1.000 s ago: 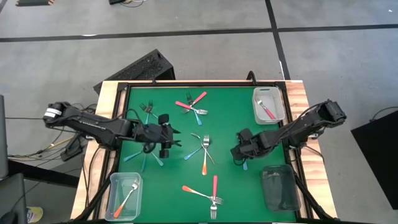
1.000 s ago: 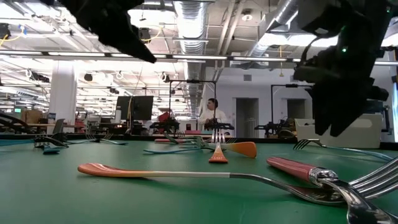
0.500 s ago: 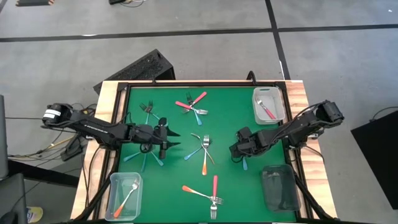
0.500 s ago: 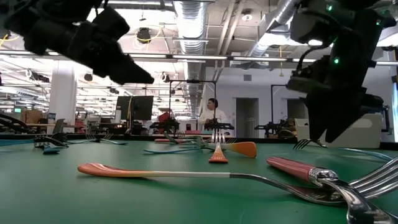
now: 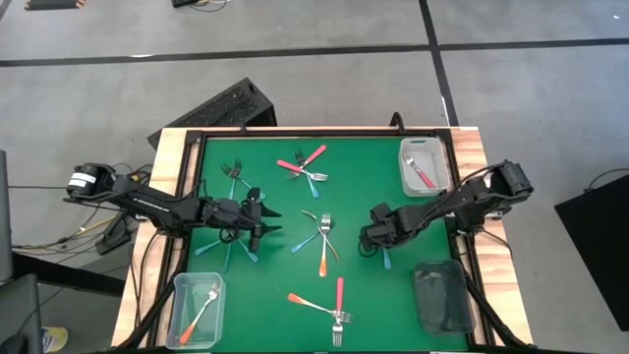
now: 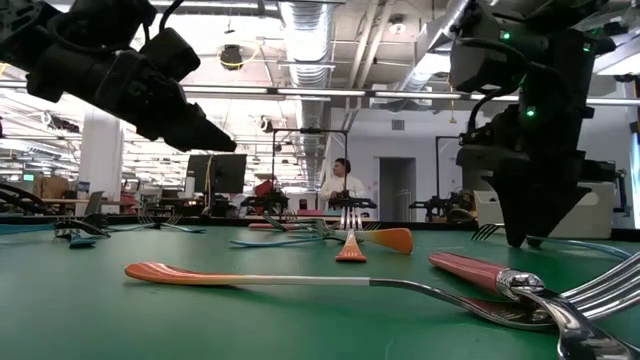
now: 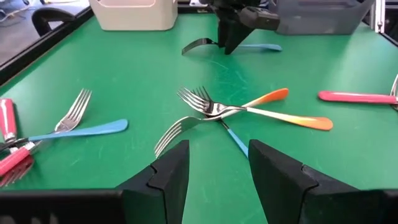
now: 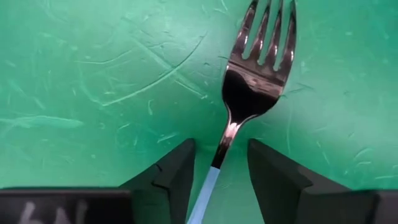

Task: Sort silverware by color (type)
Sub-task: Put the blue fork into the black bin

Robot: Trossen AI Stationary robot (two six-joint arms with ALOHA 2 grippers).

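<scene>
Tabletop [image 5: 354, 172] covered in green is seen, with clear bins at its corners and coloured forks scattered across it. The right gripper [image 5: 371, 239] is lowered onto the surface; a light blue fork [image 8: 239, 106] lies between its jaws, which stand parted on either side of the handle's upper end, not yet clamped. The left gripper [image 5: 257, 219] is held above the surface with jaws released and nothing between them; just ahead of them a crossed cluster of orange and blue forks [image 7: 233, 112] is seen.
</scene>
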